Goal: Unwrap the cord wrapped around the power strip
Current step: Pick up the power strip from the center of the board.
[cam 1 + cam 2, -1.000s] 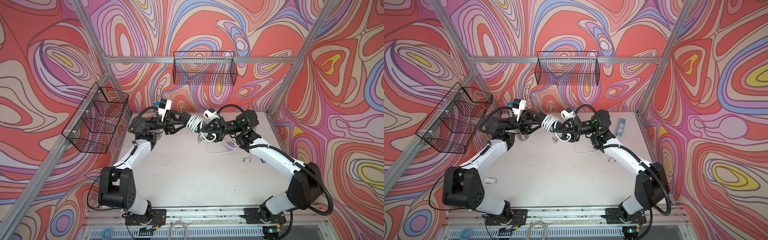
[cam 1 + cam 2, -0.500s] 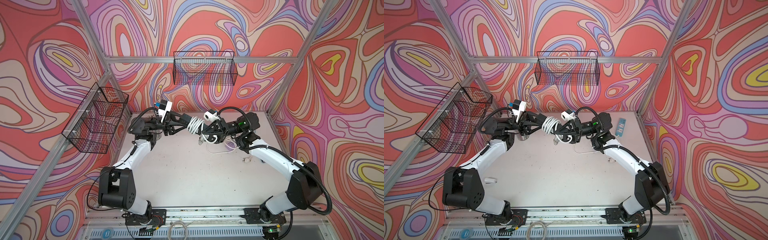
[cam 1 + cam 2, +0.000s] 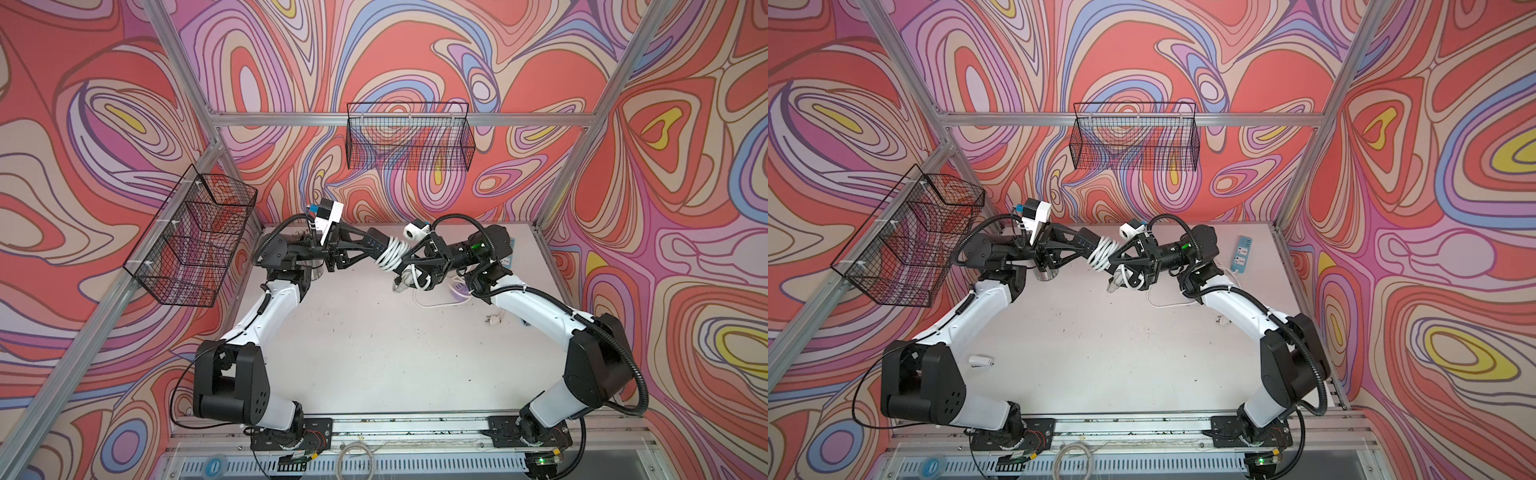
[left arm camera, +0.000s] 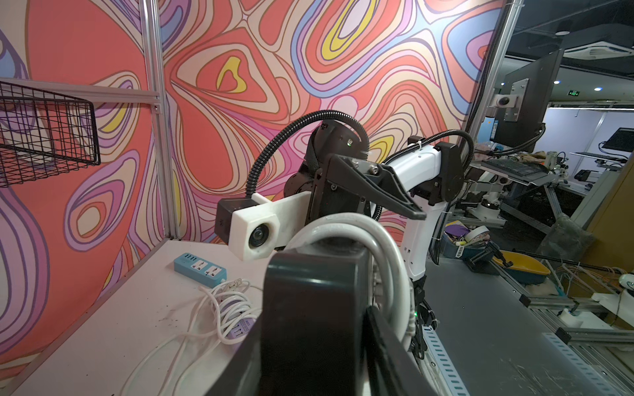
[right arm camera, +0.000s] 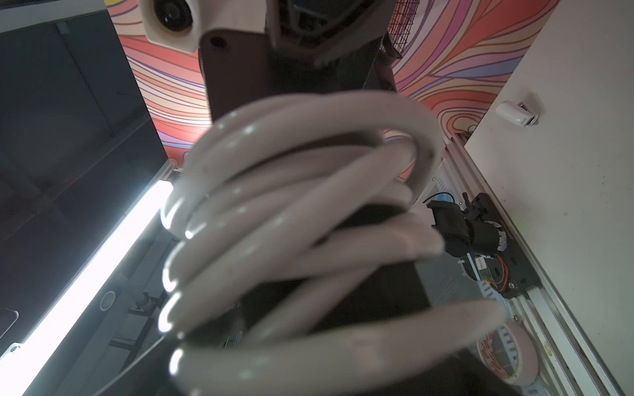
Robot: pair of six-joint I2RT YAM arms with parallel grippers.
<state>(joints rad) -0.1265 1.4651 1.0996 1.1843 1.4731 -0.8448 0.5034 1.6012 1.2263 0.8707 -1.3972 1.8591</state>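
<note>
Between left hand (image 3: 366, 248) and right hand (image 3: 409, 267) spans the power strip (image 3: 1088, 240).

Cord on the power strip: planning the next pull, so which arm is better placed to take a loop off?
Right, probably: the right tool stands open at the white cord coils, plug dangling below; the left tool grips the power strip, holding it aloft.

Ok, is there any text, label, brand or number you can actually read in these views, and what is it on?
No text reads clearly in any view.
Green sign on the far ceiling, left wrist view: too small to read.
Print on the purple power strip: blurred.
Red print on the tape roll, right wrist view: blurred.
White label on the base electronics: too small to read.
</note>
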